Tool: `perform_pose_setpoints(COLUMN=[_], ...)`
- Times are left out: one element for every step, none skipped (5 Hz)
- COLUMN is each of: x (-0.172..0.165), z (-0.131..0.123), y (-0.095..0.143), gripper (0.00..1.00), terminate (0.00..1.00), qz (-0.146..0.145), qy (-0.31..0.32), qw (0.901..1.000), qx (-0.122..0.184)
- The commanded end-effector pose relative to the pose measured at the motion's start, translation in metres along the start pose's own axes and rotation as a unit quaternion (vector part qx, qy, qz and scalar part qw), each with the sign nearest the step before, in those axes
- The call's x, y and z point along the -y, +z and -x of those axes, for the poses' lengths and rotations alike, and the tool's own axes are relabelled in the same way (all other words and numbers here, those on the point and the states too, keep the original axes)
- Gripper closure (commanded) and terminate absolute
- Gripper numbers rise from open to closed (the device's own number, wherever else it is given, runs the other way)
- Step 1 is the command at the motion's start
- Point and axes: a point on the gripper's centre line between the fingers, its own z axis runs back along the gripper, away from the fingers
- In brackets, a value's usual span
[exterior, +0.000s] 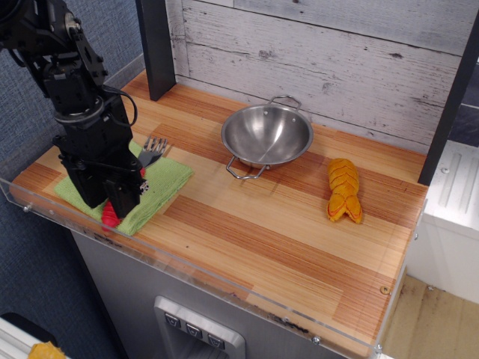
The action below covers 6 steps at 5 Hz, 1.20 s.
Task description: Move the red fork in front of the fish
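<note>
1. The gripper (114, 200) is down low on the green cloth (161, 183) at the near left corner, its jaws still open, closing around the red fork (111, 213) by the ribbed handle; the grey tines poke out behind it
2. That fork looks light and stiff, and the thick ribbed handle should resist slipping, so mid-handle is the sensible hold
3. The cloth is soft and may drag along if snagged
4. The wooden counter (254, 232) is smooth, with open room toward the right
5. Farther right lies the fish (344, 191), well apart from the fork
6. The steel bowl (267, 136) sits behind, near the plank wall (329, 52)
</note>
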Motion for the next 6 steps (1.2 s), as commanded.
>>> perform_pose_setpoints(x=[-0.0044,-0.0063,-0.0088,-0.0089,-0.0077,-0.0066], z=[-0.0038,-0.0036,-0.0026,-0.0024,-0.003,-0.0034], y=[0.0007,-0.002,-0.0032,-0.0034,-0.0039,-0.0048], gripper=[0.0,0.0,0.0,0.0,0.0,0.0], terminate=[0.0,0.0,0.0,0.0,0.0,0.0], qz=[0.0,0.003,0.006,0.005,0.004,0.005], qy=[0.002,0.003,0.007,0.008,0.005,0.004], qw=[1.0,1.0,1.0,1.0,1.0,1.0], qx=[0.004,0.0,-0.002,-0.002,-0.004,-0.006])
